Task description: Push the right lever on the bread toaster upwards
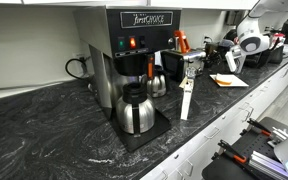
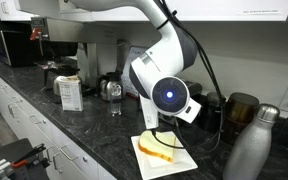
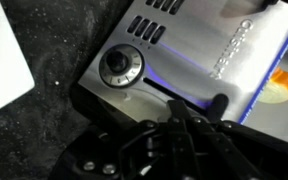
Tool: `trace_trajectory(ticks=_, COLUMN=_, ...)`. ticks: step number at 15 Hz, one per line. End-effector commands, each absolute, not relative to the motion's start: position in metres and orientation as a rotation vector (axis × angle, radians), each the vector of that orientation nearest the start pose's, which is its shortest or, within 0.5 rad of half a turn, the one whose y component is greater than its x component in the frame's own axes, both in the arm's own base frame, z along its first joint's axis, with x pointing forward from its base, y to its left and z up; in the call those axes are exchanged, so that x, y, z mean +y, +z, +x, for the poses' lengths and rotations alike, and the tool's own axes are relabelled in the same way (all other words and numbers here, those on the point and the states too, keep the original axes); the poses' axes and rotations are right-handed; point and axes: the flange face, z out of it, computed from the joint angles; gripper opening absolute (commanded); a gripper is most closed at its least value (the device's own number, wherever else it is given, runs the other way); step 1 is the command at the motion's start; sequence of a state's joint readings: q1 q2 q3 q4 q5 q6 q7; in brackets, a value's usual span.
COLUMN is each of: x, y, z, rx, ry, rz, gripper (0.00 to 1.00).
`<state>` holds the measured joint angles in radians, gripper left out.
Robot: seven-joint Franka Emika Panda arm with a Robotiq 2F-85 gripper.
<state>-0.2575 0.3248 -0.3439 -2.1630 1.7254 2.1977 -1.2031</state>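
Note:
In the wrist view the bread toaster (image 3: 189, 55) fills the frame: shiny chrome with vent slots, a round dark dial (image 3: 121, 66) and a slot edged with blue light. A black lever knob (image 3: 220, 103) sticks out of that slot. My gripper (image 3: 178, 110) has its dark fingers pressed together, with the tip against the toaster front just left of the knob. I cannot tell whether it touches the knob. In the second exterior view my arm (image 1: 248, 38) (image 2: 164, 85) hides the toaster.
A tall black-and-steel coffee brewer (image 1: 134, 55) with a round steel carafe (image 1: 135, 110) stands on the dark counter. Bread lies on a white plate (image 2: 159, 152) below my arm. A steel bottle (image 2: 249, 145) and a white box (image 2: 70, 93) stand nearby.

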Motion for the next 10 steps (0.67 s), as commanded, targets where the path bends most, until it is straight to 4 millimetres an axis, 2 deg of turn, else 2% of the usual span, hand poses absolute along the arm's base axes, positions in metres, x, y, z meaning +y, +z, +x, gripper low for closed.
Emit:
trace_trajectory(ticks=1, x=-0.285, y=0.283, z=0.486, rx=0.669, ry=-1.005, rz=-1.993, gripper=0.00)
trace_trajectory(ticks=10, x=-0.269, y=0.295, z=0.462, rx=0.591, ry=-0.959, rz=-2.086, gripper=0.00)
